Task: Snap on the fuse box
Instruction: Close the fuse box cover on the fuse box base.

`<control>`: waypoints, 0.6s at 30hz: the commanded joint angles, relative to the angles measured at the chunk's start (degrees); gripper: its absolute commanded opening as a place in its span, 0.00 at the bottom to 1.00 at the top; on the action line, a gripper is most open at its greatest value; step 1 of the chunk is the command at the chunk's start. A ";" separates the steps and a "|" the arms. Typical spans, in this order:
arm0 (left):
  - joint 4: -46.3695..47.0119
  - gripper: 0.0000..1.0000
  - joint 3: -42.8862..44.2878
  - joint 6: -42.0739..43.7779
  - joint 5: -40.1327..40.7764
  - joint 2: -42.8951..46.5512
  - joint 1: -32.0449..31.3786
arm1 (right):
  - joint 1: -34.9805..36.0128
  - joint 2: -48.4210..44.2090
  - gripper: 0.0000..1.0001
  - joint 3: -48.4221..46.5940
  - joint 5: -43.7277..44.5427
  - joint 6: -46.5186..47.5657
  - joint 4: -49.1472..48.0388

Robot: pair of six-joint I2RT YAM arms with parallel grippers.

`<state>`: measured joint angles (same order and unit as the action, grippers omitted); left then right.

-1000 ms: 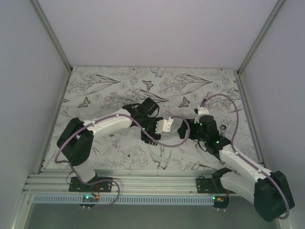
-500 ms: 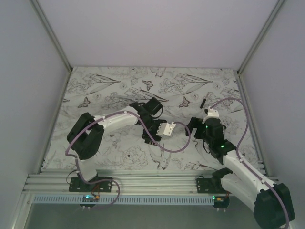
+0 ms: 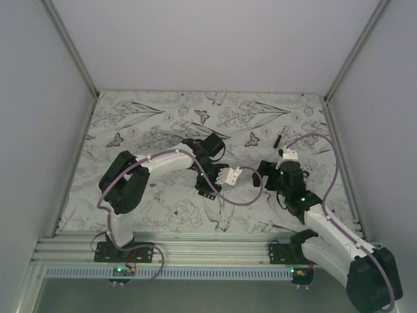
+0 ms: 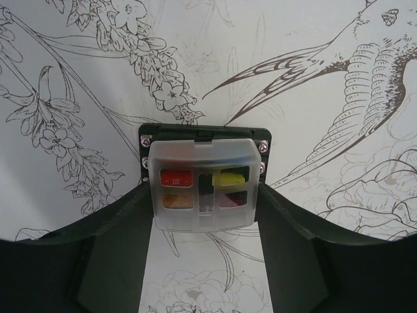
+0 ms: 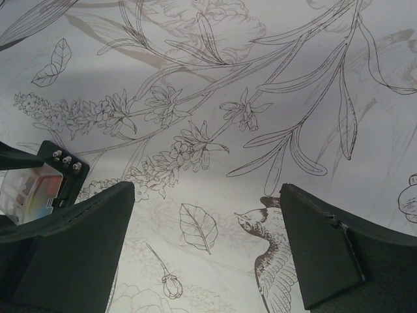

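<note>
Fuse box (image 4: 199, 163) cover was pinched by the left gripper (image 4: 203, 195).
It was held between both fingers over the box's base on the floral cloth (image 4: 313, 78) near mid-table, with its frosted plastic laid over the red and yellow fuses. The right gripper (image 5: 205, 222) was seen spread wide and empty nearby.

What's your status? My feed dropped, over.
Left gripper shut on clear cover over fuse box. Right gripper open, empty, off to the side. Nothing in the way.

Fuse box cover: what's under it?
Under the frosted cover: red fuse, yellow fuse, orange fuse, on the fuse box base. Middle slots blurred; anything behind the base is hidden.
</note>
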<state>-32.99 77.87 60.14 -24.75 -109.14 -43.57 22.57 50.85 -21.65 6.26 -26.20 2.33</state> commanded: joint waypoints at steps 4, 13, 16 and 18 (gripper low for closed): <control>-3.09 0.73 1.41 0.97 -1.15 -0.98 -1.09 | -0.59 1.01 0.99 -0.59 -2.31 -0.09 -1.85; -2.98 1.00 0.98 -1.52 -1.14 3.34 -1.52 | -0.57 3.80 1.00 -0.47 -10.31 -0.92 -5.47; -2.55 1.00 0.23 -5.12 -1.00 6.18 -1.52 | -0.38 5.77 0.97 -1.28 -13.85 -1.15 -6.59; -1.14 1.00 -0.99 -8.01 -0.52 8.22 -1.52 | 0.13 7.24 0.95 -2.24 -16.13 -0.84 -7.21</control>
<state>-33.23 78.13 57.12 -24.29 -106.28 -44.91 22.46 56.16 -21.65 -3.92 -26.44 -1.43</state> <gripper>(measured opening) 0.995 0.964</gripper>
